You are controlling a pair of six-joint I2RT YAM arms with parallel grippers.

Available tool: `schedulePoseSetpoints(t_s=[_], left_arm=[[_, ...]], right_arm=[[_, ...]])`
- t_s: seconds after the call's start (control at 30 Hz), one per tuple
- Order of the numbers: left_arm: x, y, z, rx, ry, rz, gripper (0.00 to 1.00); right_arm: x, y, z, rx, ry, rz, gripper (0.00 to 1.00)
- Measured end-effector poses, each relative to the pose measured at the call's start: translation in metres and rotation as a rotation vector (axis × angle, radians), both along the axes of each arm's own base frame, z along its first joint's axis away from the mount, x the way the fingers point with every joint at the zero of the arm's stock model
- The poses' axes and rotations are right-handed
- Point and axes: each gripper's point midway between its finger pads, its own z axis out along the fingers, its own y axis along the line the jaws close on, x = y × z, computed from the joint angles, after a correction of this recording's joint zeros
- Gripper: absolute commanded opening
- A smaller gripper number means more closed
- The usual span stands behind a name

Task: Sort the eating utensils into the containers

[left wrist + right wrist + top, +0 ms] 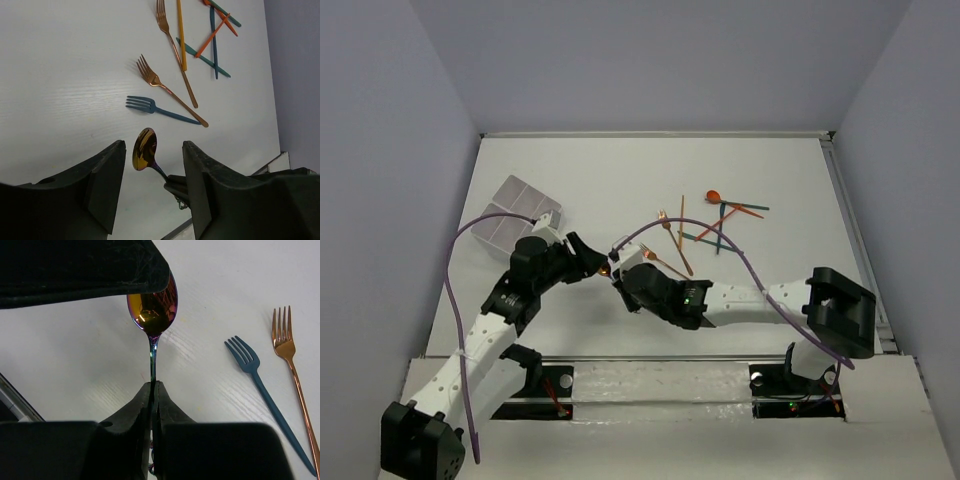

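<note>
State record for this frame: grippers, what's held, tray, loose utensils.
right gripper: shut on the handle of the iridescent spoon
left gripper: open, jaws on either side of the spoon's bowl, a gap on both sides
stage: looks like a handover from right to left, not yet taken
tray: far left of the table; no utensil seen in the part that shows
loose on table: blue fork, copper forks, crossed pile of orange and teal pieces
</note>
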Motion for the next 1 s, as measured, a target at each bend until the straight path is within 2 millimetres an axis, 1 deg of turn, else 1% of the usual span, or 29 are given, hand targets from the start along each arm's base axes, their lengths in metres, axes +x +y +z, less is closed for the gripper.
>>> schedulePoseSetpoints(t_s=[0.13,0.27,0.37,0.4,0.47,0.5,0.57,0.6,0.7,0.77,0.8,0.83,0.93,0.97,1.0], left_arm=[[0.003,-0.002,-0.005,0.007,0.010,0.004,0.57],[0.006,-0.002,-0.004,0.010,0.000,0.014,0.54],[0.008,-0.002,-0.003,0.007,-0.008,0.015,0.53],[0.009,-0.003,-0.003,0.006,-0.011,0.017,0.45],[0.009,-0.003,-0.004,0.005,-0.006,0.018,0.33],[0.010,-0.003,-0.004,0.002,-0.007,0.017,0.20],[0.009,-0.006,-0.003,-0.008,-0.010,0.013,0.09],[0.009,-0.006,-0.002,-0.005,-0.015,0.010,0.06],[0.008,-0.003,-0.008,0.015,-0.007,0.013,0.06],[0.008,-0.002,-0.008,0.019,-0.007,0.016,0.06],[0.007,-0.002,-0.008,0.019,-0.008,0.017,0.06],[0.007,-0.001,-0.006,0.017,-0.012,0.020,0.06],[0.007,-0.001,0.000,0.007,-0.031,0.027,0.06],[0.007,0.000,0.002,0.006,-0.038,0.032,0.06],[0.008,0.002,0.006,0.011,-0.041,0.041,0.06]], right_arm=[[0.000,0.000,0.004,0.011,-0.004,0.000,0.07],[0.000,0.000,0.015,0.042,-0.014,0.001,0.07],[0.000,0.001,0.023,0.063,-0.020,0.002,0.07],[0.000,0.001,0.024,0.067,-0.021,0.003,0.07],[-0.001,0.002,0.025,0.071,-0.020,0.006,0.07],[-0.001,0.002,0.025,0.072,-0.018,0.008,0.07],[-0.002,0.002,0.024,0.074,-0.015,0.009,0.07],[-0.002,0.002,0.024,0.073,-0.014,0.009,0.07],[-0.001,0.001,0.023,0.074,-0.016,0.003,0.09],[-0.001,0.000,0.022,0.075,-0.013,0.002,0.16],[-0.001,0.001,0.023,0.081,-0.012,0.000,0.22],[-0.001,0.001,0.024,0.088,-0.012,0.000,0.37],[-0.003,0.001,0.030,0.119,-0.009,0.000,0.61],[-0.004,-0.001,0.033,0.129,-0.008,0.000,0.72],[-0.005,-0.003,0.036,0.139,-0.009,0.000,0.77]])
